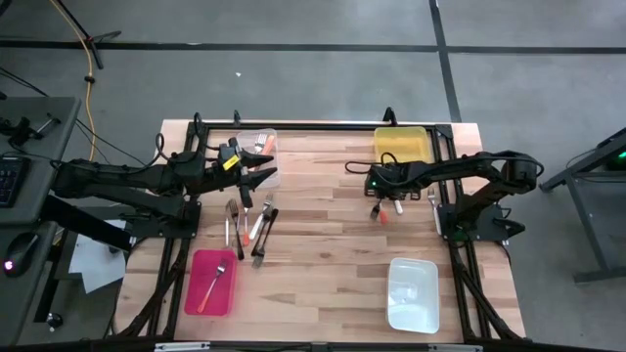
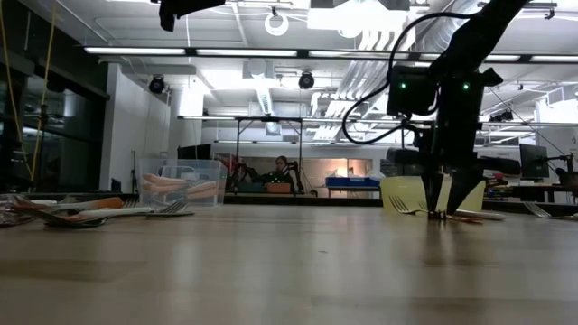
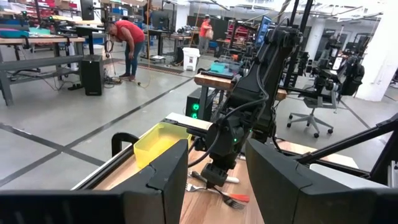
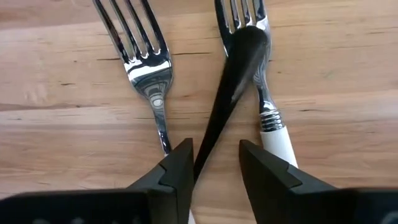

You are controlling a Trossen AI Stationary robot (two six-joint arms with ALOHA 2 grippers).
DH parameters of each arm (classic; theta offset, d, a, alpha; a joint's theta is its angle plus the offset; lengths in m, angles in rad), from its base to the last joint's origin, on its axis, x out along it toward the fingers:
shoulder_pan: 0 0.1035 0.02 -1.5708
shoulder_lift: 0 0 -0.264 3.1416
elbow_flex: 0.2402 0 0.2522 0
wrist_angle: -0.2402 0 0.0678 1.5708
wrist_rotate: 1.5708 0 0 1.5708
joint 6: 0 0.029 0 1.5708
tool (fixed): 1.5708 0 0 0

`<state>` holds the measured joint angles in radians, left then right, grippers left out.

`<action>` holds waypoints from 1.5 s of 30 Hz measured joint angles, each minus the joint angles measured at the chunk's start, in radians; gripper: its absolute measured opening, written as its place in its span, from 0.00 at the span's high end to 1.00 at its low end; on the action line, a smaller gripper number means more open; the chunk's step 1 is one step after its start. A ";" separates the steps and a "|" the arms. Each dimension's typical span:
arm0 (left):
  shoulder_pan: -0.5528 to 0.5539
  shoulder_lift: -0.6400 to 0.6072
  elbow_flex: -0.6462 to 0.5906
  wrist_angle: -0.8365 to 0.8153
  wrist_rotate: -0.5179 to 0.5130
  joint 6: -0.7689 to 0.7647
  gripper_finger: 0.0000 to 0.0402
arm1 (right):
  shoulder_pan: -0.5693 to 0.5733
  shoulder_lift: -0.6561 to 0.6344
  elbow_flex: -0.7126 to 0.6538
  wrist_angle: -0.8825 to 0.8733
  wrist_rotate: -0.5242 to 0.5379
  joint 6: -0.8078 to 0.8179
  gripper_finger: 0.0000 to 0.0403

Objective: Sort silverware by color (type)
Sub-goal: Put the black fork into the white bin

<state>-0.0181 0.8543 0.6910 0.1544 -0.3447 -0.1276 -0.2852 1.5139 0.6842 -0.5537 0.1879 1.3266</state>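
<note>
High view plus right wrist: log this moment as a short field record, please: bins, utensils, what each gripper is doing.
bins: clear bin, yellow bin, pink bin, white bin
pink bin contents: one orange-handled fork
loose pile: forks at table's left-centre
right gripper: down at the table, fingers open astride a dark handle lying across a white-handled fork
left gripper: open, empty, above the pile

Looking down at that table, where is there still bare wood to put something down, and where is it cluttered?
The widest bare wood is mid-table, between the pile of forks and the right claw. The near edge between the pink bin and the white bin is bare too. It is crowded around the pile and under the right claw.
</note>
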 joint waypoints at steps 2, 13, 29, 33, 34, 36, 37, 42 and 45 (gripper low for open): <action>0.000 0.000 0.000 0.000 0.000 0.000 0.62 | 0.000 0.000 0.000 -0.008 0.006 -0.005 0.77; 0.000 0.000 0.000 0.000 0.000 0.000 0.62 | 0.019 0.002 -0.001 -0.011 0.023 -0.026 0.97; 0.000 0.000 0.000 0.000 0.000 0.000 0.62 | 0.071 -0.155 0.058 -0.056 0.123 -0.164 0.99; 0.000 0.000 0.000 0.001 -0.001 0.000 0.62 | 0.071 -0.280 0.071 -0.015 0.144 -0.328 1.00; 0.000 0.000 0.000 0.001 -0.002 0.000 0.62 | 0.072 -0.310 0.071 0.020 0.143 -0.396 1.00; 0.000 0.000 0.000 0.003 -0.005 0.000 0.62 | 0.082 -0.374 0.072 0.118 0.133 -0.542 1.00; 0.000 0.000 0.000 0.003 -0.005 -0.002 0.62 | 0.086 -0.400 0.073 0.170 0.123 -0.608 1.00; 0.000 0.000 0.000 0.006 -0.005 -0.077 0.62 | 0.092 -0.486 0.073 0.456 0.007 -0.840 1.00; 0.000 0.000 0.000 0.022 0.019 -0.130 0.62 | 0.097 -0.494 0.074 0.629 -0.068 -0.919 1.00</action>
<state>-0.0177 0.8543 0.6910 0.1768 -0.3258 -0.2574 -0.1881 1.0199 0.7578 0.0753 0.1195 0.4072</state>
